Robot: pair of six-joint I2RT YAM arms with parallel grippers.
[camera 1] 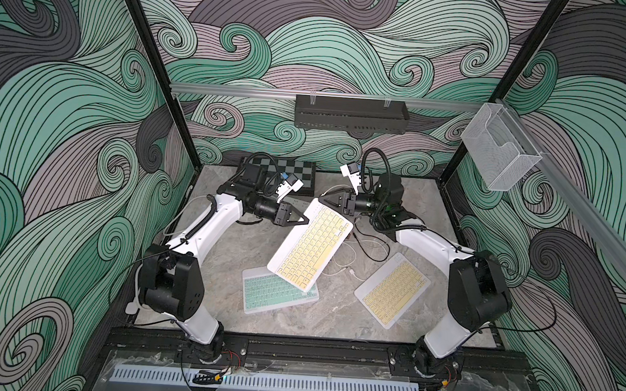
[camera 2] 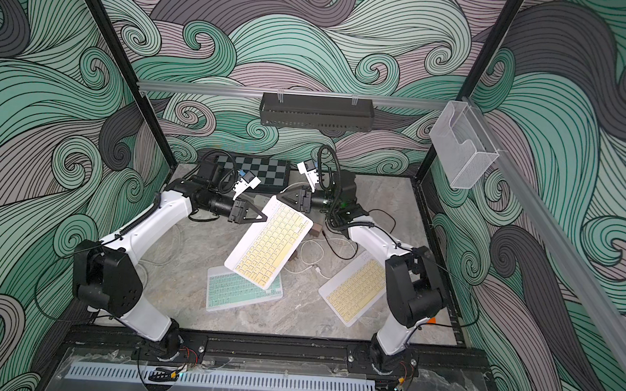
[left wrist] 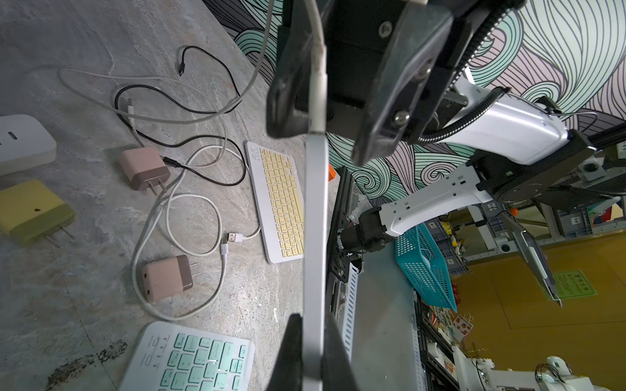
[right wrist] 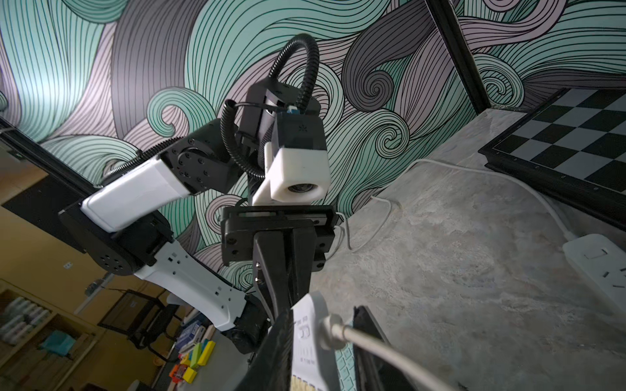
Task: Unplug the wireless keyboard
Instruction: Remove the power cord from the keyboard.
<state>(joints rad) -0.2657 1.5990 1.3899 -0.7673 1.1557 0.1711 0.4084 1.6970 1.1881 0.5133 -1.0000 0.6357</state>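
Marble tabletop [camera 1: 288,323], swirled walls [camera 1: 48,113], keyboard [camera 1: 310,246] aloft

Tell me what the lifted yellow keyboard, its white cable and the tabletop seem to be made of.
The lifted keyboard: likely plastic, matte white case, pale yellow keys, rigid edge. The white cable: smooth rubbery or plastic jacket; it curves loosely. The tabletop: grey marble-like veining, matte; stone or printed laminate, cannot tell.
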